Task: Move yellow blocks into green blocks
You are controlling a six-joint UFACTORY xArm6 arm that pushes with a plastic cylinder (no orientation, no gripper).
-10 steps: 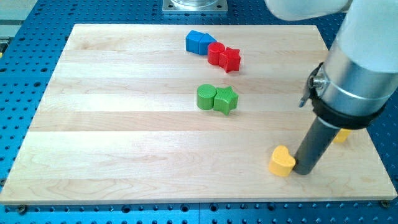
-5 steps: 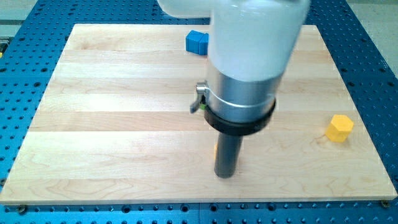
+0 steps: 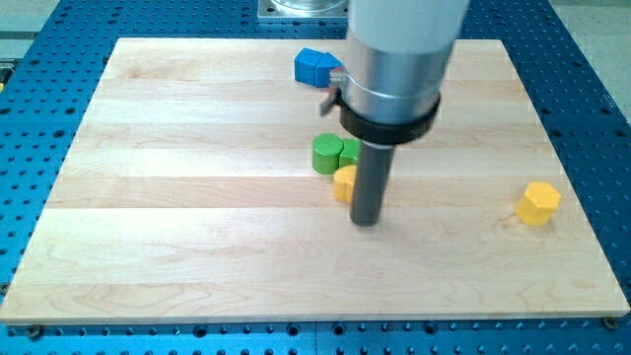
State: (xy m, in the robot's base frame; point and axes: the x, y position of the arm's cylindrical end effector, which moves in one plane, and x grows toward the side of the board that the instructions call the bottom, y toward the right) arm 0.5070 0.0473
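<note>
On the board [image 3: 197, 197], my tip [image 3: 366, 221] half hides a yellow block [image 3: 344, 183]; no pincer shows

my tip [image 3: 366, 221] sits just right of a yellow block [image 3: 344, 183], which touches the green cylinder [image 3: 325, 154] above it.

One camera only. It looks down at a slant from the board's near edge, facing the far edge, close enough that the wooden board [image 3: 197, 237] nearly fills the picture. Blue perforated table [image 3: 30, 335] shows at the margins. The arm's body [image 3: 399, 49] crosses the view's top, cut off.
</note>
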